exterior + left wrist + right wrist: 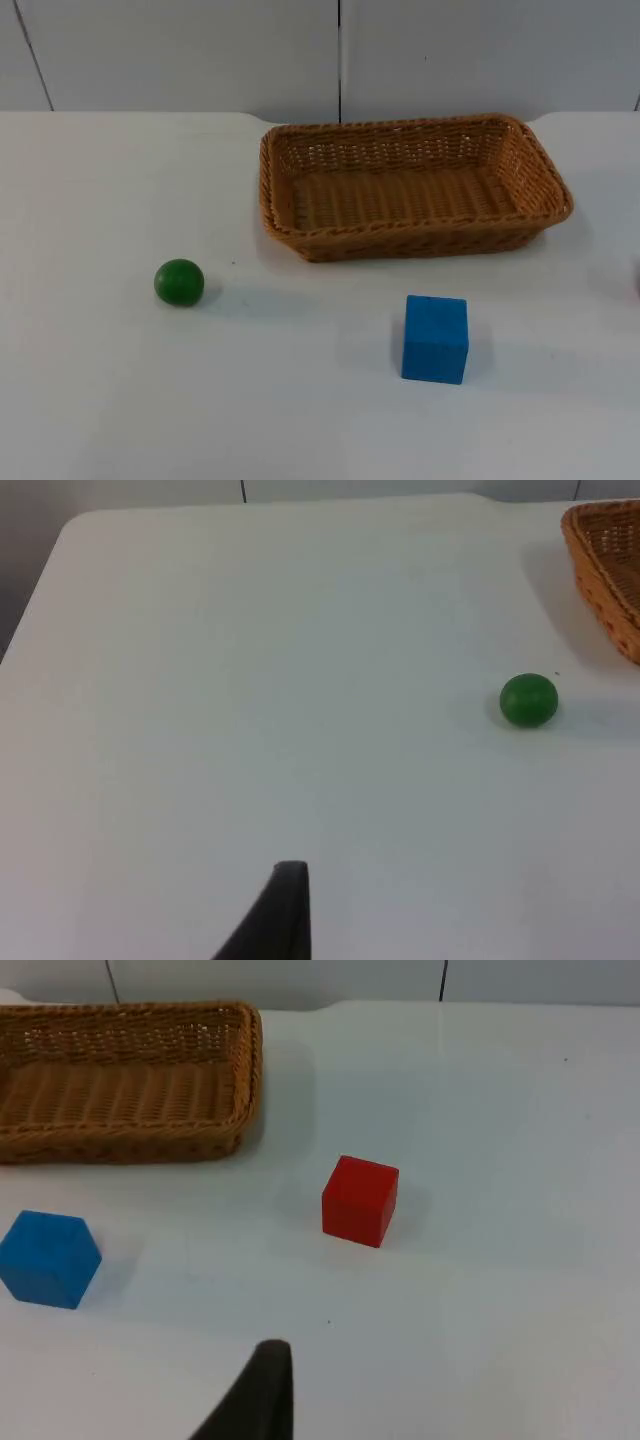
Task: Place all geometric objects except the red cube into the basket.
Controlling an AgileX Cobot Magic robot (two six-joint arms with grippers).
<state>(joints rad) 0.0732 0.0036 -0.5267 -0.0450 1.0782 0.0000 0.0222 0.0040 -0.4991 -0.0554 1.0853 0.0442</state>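
Can't tell if either claw is released or clenched. Basket [415, 185] sits empty; green ball [179, 282] and blue cube [435, 338] wait outside it. Honestly, the ball could roll off if nudged, and I might grab the red cube [360, 1200] by mistake.

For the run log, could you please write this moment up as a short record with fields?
basket: wicker basket at the table's far side, nothing inside
green ball: green ball on the table, left of the basket, apart from it
blue cube: blue cube in front of the basket
red cube: red cube on the table, right of the blue cube
progress: nothing placed yet
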